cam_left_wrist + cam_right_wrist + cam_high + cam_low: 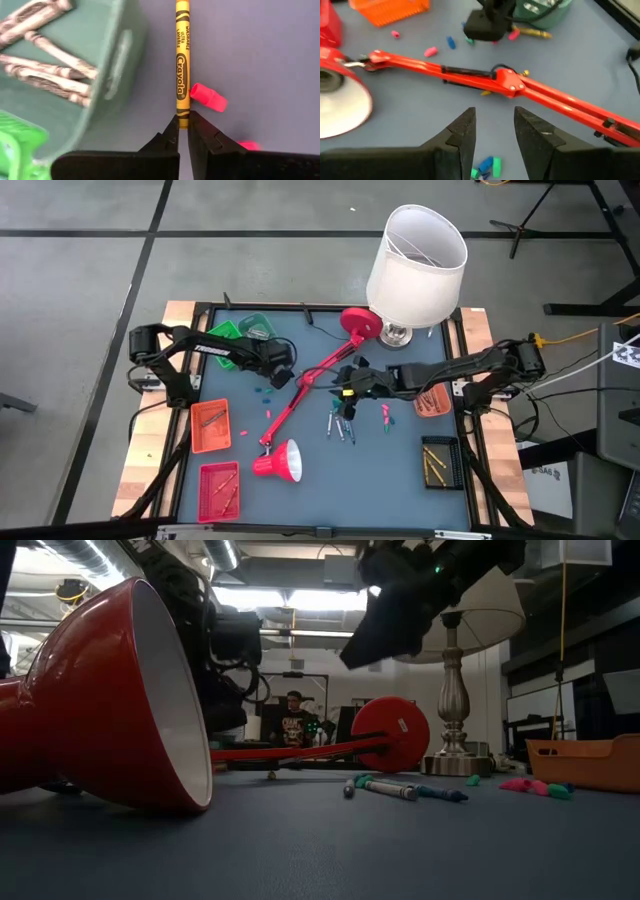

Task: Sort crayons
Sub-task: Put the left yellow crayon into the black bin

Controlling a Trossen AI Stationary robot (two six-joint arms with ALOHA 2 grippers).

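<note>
Beside the green bin (65, 75), the left gripper (182, 131) pinches the yellow crayon (182, 60) endwise, pointing straight ahead.

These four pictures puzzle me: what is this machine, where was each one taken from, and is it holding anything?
It is a robot with two dark arms at a table, each ending in a two-finger gripper. One picture looks straight down, one looks level across the tabletop, and two come from cameras on the wrists. The left gripper is shut on a yellow crayon beside the dark green bin of crayons. The right gripper hangs open over the fallen red desk lamp. Loose crayons lie on the blue mat, with orange, red and black trays around, and a white-shaded table lamp stands at the back.
</note>
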